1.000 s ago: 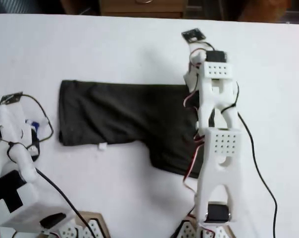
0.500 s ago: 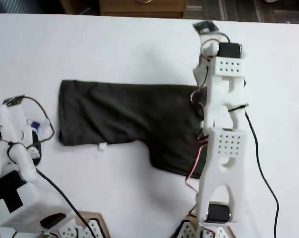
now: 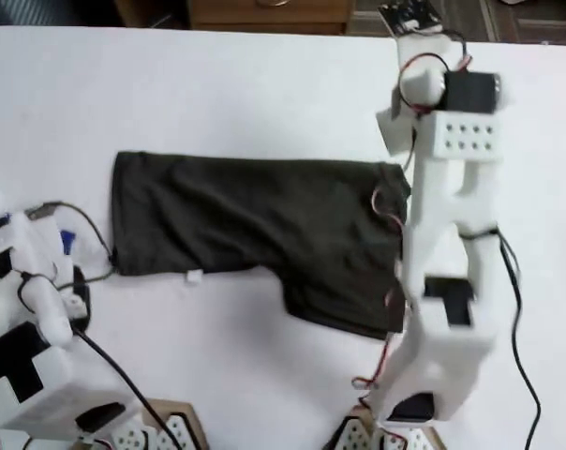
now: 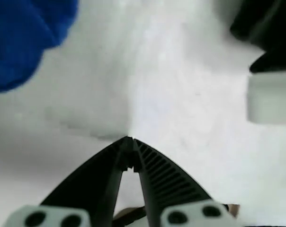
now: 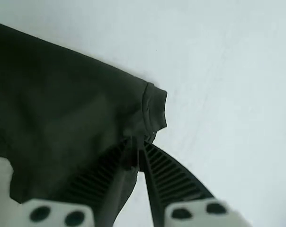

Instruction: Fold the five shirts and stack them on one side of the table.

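Note:
A dark shirt (image 3: 255, 225) lies partly folded on the white table (image 3: 217, 94), with a narrower part toward the left and a wider flap at the lower right. My right arm (image 3: 452, 187) stands along the shirt's right edge. In the right wrist view my right gripper (image 5: 136, 149) is shut, its tips over the shirt (image 5: 62, 109) just beside a hemmed corner (image 5: 155, 109); no cloth is lifted. My left gripper (image 4: 129, 142) is shut over bare table, and the left arm (image 3: 25, 319) sits at the table's left front.
A blue object (image 4: 24, 33) lies close to my left gripper, and a blue patch (image 3: 67, 242) shows at the left arm. A small white tag (image 3: 194, 277) pokes from the shirt's front edge. Wooden furniture (image 3: 264, 14) stands behind the table. Both arm bases sit at the front edge.
My right arm has shifted slightly to the right and looms larger, uncovering the shirt's right edge. The shirt has stayed put. The left arm shifted slightly.

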Motion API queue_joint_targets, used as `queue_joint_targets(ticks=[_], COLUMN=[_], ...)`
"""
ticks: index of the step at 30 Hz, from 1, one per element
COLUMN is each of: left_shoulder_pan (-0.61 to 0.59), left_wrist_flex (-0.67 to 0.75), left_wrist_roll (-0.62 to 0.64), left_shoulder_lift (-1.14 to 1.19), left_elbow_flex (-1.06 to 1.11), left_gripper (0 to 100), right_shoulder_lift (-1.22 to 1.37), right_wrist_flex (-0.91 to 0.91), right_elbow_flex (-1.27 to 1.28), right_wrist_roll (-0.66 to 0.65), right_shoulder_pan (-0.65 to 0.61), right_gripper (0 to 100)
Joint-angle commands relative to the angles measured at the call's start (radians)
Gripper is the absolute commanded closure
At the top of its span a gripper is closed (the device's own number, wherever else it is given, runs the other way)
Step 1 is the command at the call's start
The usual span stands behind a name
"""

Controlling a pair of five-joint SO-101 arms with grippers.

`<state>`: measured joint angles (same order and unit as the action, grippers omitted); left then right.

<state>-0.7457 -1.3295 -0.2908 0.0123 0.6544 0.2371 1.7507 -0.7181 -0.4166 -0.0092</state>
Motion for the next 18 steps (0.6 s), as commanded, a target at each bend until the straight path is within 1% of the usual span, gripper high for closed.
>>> queue_joint_targets(ticks=[1,5,6,9,11,13,18], left_shoulder_pan=[0.011,0.011,0.011,0.012,0.012,0.012,0.012], left_wrist_flex=[0.052,0.107,0.11,0.114,0.144,0.161,0.161], left_wrist_roll=[-0.002,-0.002,-0.002,-0.002,-0.002,-0.002,-0.002], left_shoulder_lift=[-0.044,-0.044,-0.044,-0.043,-0.041,-0.04,-0.04], left_elbow_flex=[0.061,0.111,0.113,0.11,0.119,0.127,0.134], left_gripper=[98,98,98,98,98,98,98], right_shoulder_lift=[-0.278,-0.47,-0.501,-0.576,-0.613,-0.651,-0.78], right_wrist_flex=[0.021,0.015,0.005,-0.019,-0.035,-0.054,-0.124], right_elbow_flex=[0.219,0.466,0.526,0.712,0.825,0.908,1.028], right_wrist_roll=[-0.002,-0.006,-0.026,-0.16,-0.221,-0.229,-0.229], right_shoulder_pan=[-0.01,-0.01,-0.01,-0.004,-0.002,-0.001,0.062], right_gripper=[97.8,97.8,97.8,97.8,97.8,97.8,97.8])
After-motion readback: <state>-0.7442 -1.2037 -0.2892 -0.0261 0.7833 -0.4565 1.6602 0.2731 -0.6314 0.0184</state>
